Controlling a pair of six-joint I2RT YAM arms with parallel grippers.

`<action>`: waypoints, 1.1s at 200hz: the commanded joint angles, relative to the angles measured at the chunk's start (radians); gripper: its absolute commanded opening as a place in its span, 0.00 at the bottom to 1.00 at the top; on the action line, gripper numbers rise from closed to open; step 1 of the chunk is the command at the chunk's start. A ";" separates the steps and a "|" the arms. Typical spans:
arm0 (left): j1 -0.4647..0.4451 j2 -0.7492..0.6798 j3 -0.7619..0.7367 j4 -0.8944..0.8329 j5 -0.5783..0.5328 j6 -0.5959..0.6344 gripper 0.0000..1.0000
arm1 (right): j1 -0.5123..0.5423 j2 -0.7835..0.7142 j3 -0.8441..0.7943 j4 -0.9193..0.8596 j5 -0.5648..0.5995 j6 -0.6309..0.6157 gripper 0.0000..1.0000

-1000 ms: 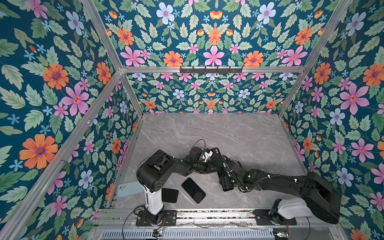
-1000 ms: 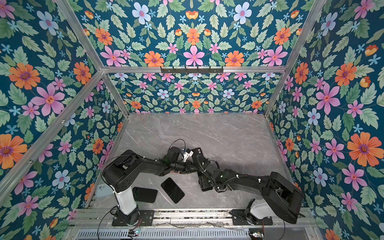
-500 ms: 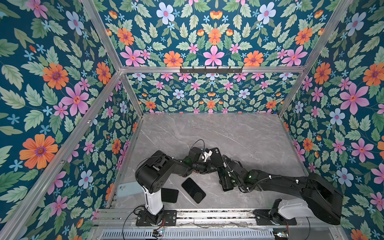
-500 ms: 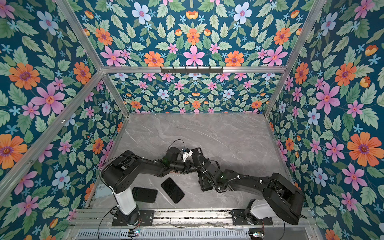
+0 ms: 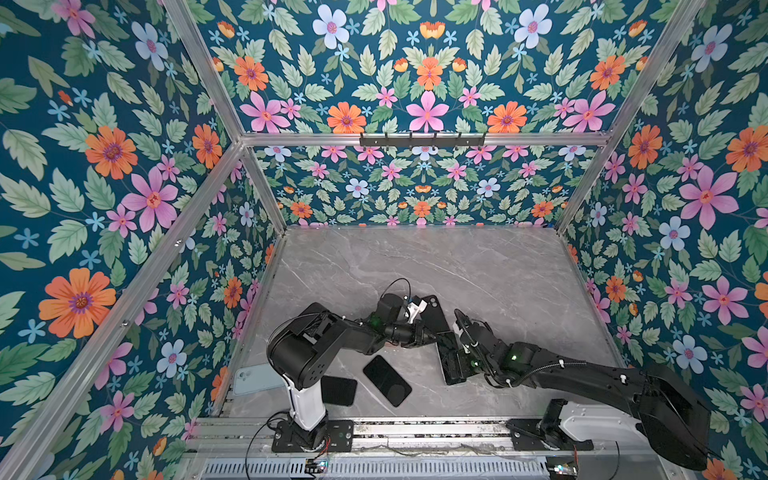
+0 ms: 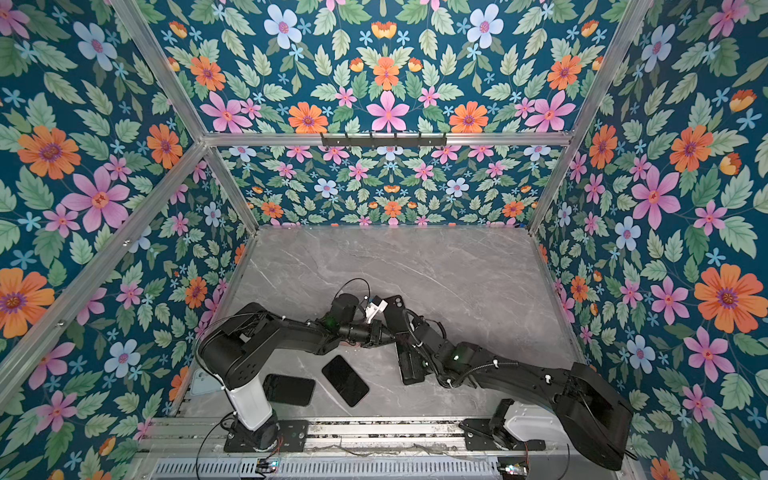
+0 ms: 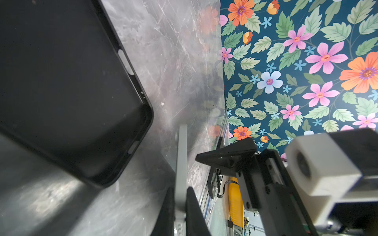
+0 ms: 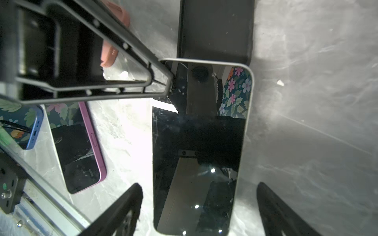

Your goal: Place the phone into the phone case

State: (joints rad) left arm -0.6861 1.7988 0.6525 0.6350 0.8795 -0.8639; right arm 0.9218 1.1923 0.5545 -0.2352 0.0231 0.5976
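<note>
My left gripper (image 7: 180, 196) has pinched down on the silver edge of the phone (image 8: 196, 143) at its corner. The right gripper (image 8: 198, 186) has just spread and let go, its fingers clear on both sides. That hands control of the phone to my left side. It lies screen-up in the middle of the right wrist frame, its far end meeting the open black phone case (image 8: 214, 28) at the top, not seated yet. In the top right view the right arm covers that junction, and from the top left view I cannot tell whether the end has passed the case's lip.
</note>
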 commanded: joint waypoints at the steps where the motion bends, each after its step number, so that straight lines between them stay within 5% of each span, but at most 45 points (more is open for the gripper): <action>1: 0.001 -0.012 0.000 -0.001 -0.018 0.019 0.05 | -0.001 -0.029 0.008 -0.037 0.028 -0.005 0.87; 84: 0.007 -0.069 0.016 0.032 -0.017 -0.038 0.00 | -0.066 -0.259 -0.008 -0.085 0.019 0.022 0.87; 152: 0.061 -0.084 0.002 0.196 -0.003 -0.165 0.00 | -0.099 -0.288 0.000 -0.072 -0.037 0.104 0.87; 220: 0.131 -0.042 -0.025 0.493 -0.019 -0.391 0.00 | -0.270 -0.376 -0.142 0.234 -0.317 0.391 0.84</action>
State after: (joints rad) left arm -0.5663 1.7382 0.6312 0.9165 0.8558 -1.1290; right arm 0.7105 0.8337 0.4503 -0.1650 -0.1513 0.8459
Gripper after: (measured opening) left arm 0.114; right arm 0.843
